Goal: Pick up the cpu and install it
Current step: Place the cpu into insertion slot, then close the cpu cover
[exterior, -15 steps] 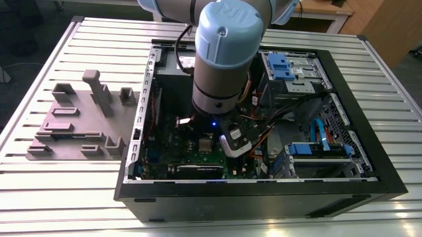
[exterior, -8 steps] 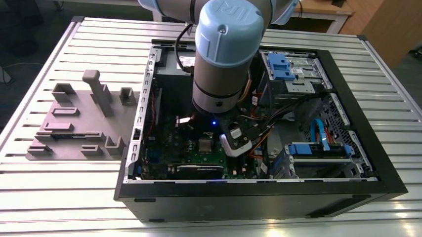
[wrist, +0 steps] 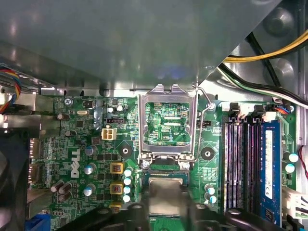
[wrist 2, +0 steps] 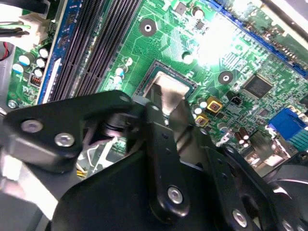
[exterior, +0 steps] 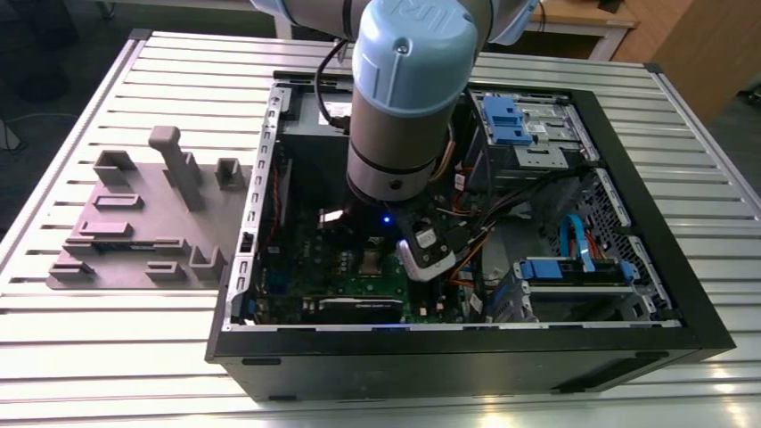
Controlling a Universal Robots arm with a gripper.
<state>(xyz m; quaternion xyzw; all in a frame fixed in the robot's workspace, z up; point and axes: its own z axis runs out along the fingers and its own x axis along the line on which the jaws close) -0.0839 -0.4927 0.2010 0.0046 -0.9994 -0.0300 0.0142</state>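
**Item: cpu** [wrist: 166,195]. Flat silver-grey chip, level, sitting at the socket [wrist: 166,168] of the green motherboard [wrist: 91,144]. It lies just beside the raised load plate [wrist: 142,125]. Whether it is fully seated or a hair above the contacts cannot be told. Also seen in the second wrist view [wrist 2: 166,89], framed by the dark socket surround.

**Item: load plate.** Hinged up and away, its window showing bare board behind it. Judged to stand open so that the chip can go straight down into the socket.

**Item: end effector** [wrist: 166,208]. Narrowly parted, no wider than the chip, and appears to be closing above the cpu. It is not holding the chip, whose underside faces the socket.

**Item: arm** [exterior: 405,98]. Comes down steeply through the open side of the computer case [exterior: 666,294], centre of the frame in the exterior view, likely to clear the cables and drive bays.

**Item: fixture blocks** [exterior: 143,223]. Grey, at the exterior view's left on the slatted counter [exterior: 143,357], well apart from the case.

**Item: memory slots** [wrist: 240,163]. Beside the socket, untouched.
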